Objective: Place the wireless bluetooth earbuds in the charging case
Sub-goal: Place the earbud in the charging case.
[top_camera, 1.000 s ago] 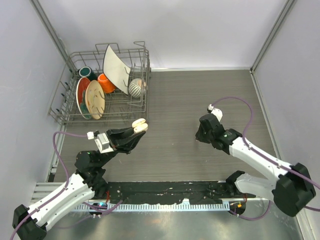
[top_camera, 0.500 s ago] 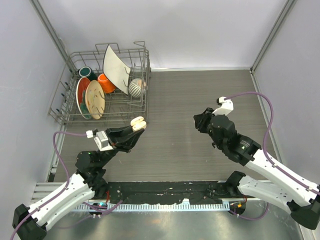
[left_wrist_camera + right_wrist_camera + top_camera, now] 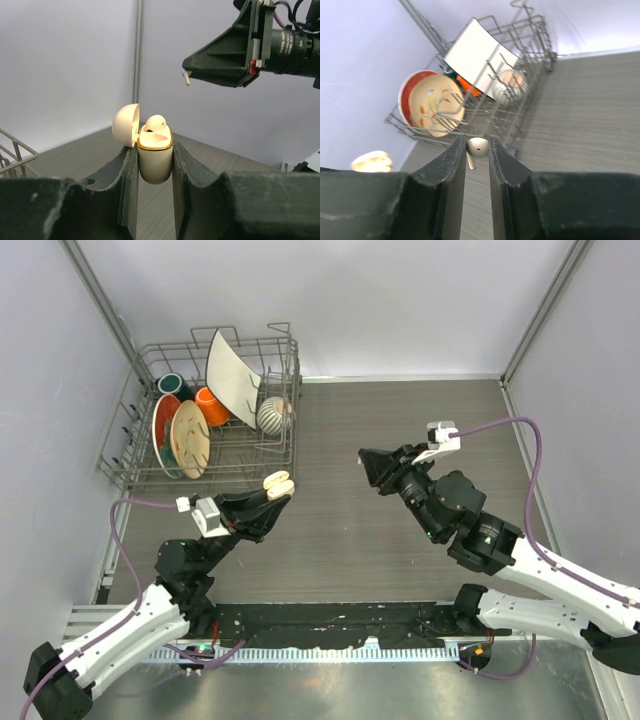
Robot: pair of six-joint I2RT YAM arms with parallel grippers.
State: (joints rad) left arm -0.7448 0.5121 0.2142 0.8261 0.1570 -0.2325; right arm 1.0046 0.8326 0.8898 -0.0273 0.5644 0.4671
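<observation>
My left gripper (image 3: 272,494) is shut on a cream-white charging case (image 3: 154,156), lid open to the left, held above the table; the case also shows in the top view (image 3: 278,483). One cream-white earbud (image 3: 155,123) sits in the case. My right gripper (image 3: 368,462) is shut on a second cream-white earbud (image 3: 477,147), stem pointing down. In the left wrist view that earbud's stem (image 3: 186,77) sticks out of the right gripper's tip, above and right of the case. No black earbuds are in view.
A wire dish rack (image 3: 148,462) with plates, bowls and a white board stands at the back left, just behind the case. Grey walls close the table on the left, back and right.
My right gripper has lifted off the table and swung left toward the case, with the earbud in it. My left gripper has shifted only slightly with the case.
</observation>
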